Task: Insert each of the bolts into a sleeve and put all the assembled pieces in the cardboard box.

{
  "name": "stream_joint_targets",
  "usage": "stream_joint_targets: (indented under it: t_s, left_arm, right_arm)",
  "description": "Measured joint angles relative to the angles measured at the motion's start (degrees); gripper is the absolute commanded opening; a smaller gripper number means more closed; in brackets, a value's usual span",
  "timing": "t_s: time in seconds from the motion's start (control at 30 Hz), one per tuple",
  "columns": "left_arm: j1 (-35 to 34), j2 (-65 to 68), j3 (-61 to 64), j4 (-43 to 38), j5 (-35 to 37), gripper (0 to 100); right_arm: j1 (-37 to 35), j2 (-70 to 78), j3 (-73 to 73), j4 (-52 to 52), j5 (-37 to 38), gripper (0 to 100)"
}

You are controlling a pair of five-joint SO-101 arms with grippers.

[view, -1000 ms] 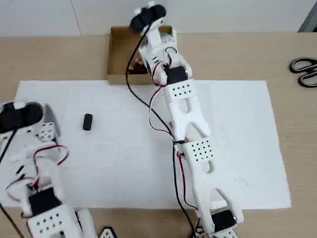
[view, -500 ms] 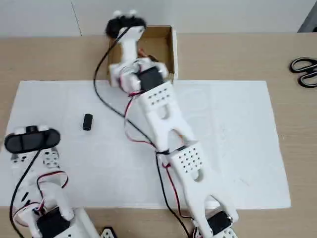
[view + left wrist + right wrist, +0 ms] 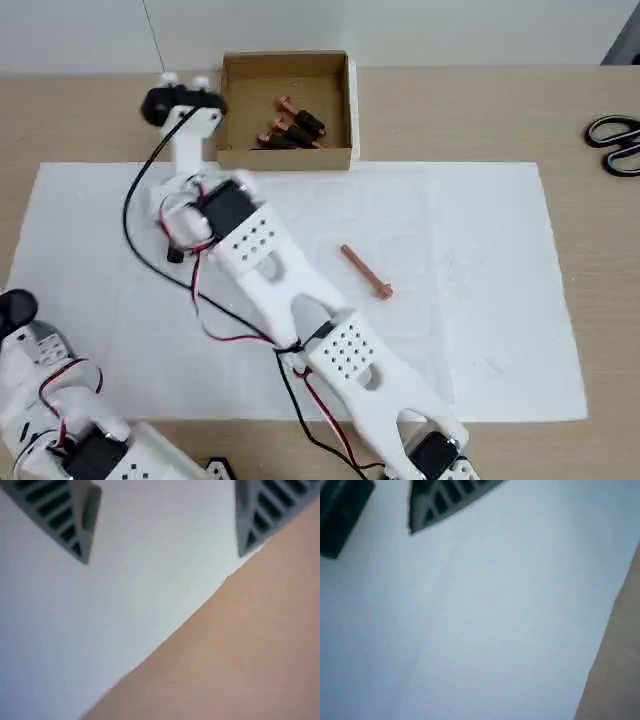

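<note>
My left gripper (image 3: 163,555) hangs with jaws wide over the edge of the white paper (image 3: 480,250), by the table (image 3: 260,655). My right gripper (image 3: 422,515) is just beside the black sleeve (image 3: 340,517); how its jaws stand I cannot tell. One bolt (image 3: 365,271) lies loose on the paper; assembled pieces (image 3: 292,126) lie in the cardboard box (image 3: 285,157).

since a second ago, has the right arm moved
Yes. The right arm swung left, off the cardboard box and out over the white paper.
</note>
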Motion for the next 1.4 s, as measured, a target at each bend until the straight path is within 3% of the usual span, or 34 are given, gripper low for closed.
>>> stream_joint_targets:
  t_s: [0.27,1.27,1.4]
  left_arm:
    - [-4.9,0.0,1.1,0.0,-1.6,18]
    - [-5.0,0.0,1.1,0.0,-1.6,18]
    - [-5.0,0.0,1.1,0.0,-1.7,18]
  right_arm:
    - [-1.2,3.3,4.7,-0.3,-0.1,18.0]
    - [-2.6,14.9,4.9,-12.2,-3.3,17.7]
    - [-2.6,15.0,4.9,-12.2,-3.3,2.4]
